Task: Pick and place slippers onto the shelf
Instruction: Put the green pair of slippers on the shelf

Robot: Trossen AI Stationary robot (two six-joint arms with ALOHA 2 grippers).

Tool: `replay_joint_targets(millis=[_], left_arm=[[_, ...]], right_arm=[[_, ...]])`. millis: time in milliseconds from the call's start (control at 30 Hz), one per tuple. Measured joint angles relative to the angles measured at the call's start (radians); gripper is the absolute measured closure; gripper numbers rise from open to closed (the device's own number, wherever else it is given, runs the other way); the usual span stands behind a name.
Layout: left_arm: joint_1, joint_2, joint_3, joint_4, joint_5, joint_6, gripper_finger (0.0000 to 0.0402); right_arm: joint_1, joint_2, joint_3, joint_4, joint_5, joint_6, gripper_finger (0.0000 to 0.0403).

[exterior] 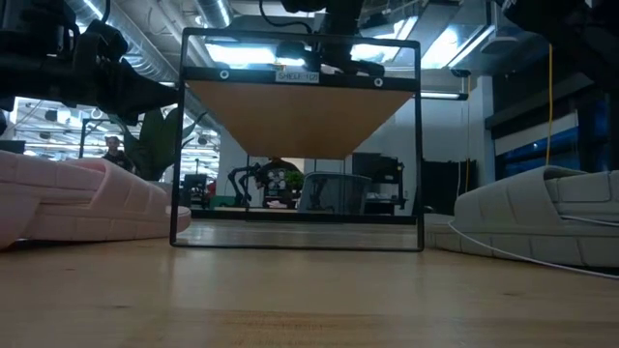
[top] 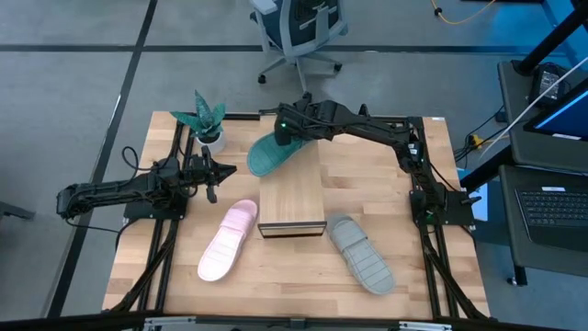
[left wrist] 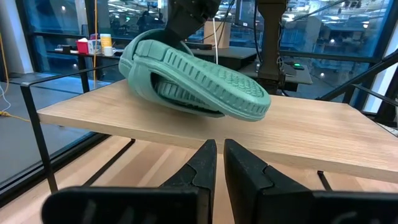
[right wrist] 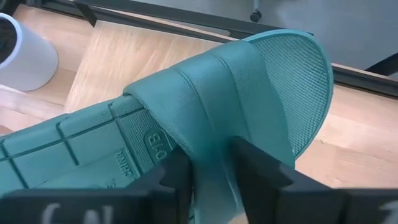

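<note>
- Teal green rubbery slide slipper (top: 267, 154) with a ribbed sole is held tilted at the far left corner of the low rectangular light-wood shelf (top: 292, 198); its heel hangs past the shelf's left edge, and in the left wrist view the slipper (left wrist: 193, 78) is seen on its side with part of it resting on the shelf top (left wrist: 311, 134).
- Right gripper (top: 290, 129) is reached across from the right side of the table to the far end of the shelf; in the right wrist view its two dark fingers (right wrist: 258, 171) are closed on the strap of the teal slipper (right wrist: 217, 112).
- Left gripper (top: 213, 172) is parked at the left of the wooden tabletop (top: 303, 294), near the shelf's left side; its jaws are seen nearly together with nothing between them.
- Pale pink ribbed slide slipper (top: 228, 240) is laid on the tabletop just beside the shelf's front left corner.
- Light grey ribbed slide slipper (top: 361, 253) is laid on the tabletop just beside the shelf's front right corner.
- Small green plant in a white pot (top: 206, 121) is placed at the far left of the table, beside the teal slipper.
</note>
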Motion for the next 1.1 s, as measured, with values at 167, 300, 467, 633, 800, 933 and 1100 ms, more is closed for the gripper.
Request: replay_joint_targets(millis=[167, 300, 467, 633, 800, 933, 1100], left_arm=[[0.0, 0.0, 0.0, 0.0, 0.0, 0.0, 0.0376], [0.0, 0.0, 0.0, 0.0, 0.0, 0.0, 0.0376], [0.001, 0.0, 0.0, 0.0, 0.069, 0.0, 0.0376], [0.001, 0.0, 0.0, 0.0, 0.105, 0.005, 0.0376], [0.001, 0.0, 0.0, 0.0, 0.105, 0.008, 0.0376], [0.001, 0.0, 0.0, 0.0, 0.105, 0.008, 0.0376], [0.001, 0.0, 0.0, 0.0, 0.104, 0.008, 0.0376]], right_arm=[[-0.003, 0.0, 0.0, 0.008, -0.001, -0.002, 0.0246], [-0.003, 0.0, 0.0, 0.013, -0.001, -0.003, 0.0223], [-0.004, 0.0, 0.0, 0.035, -0.026, -0.024, 0.0196], [-0.005, 0.0, 0.0, 0.085, -0.037, -0.055, 0.0164], [-0.005, 0.0, 0.0, 0.093, -0.048, -0.078, 0.0149], [-0.005, -0.001, 0.01, 0.081, -0.059, -0.103, 0.0147], [-0.005, -0.015, 0.023, 0.094, -0.061, -0.136, 0.0147]])
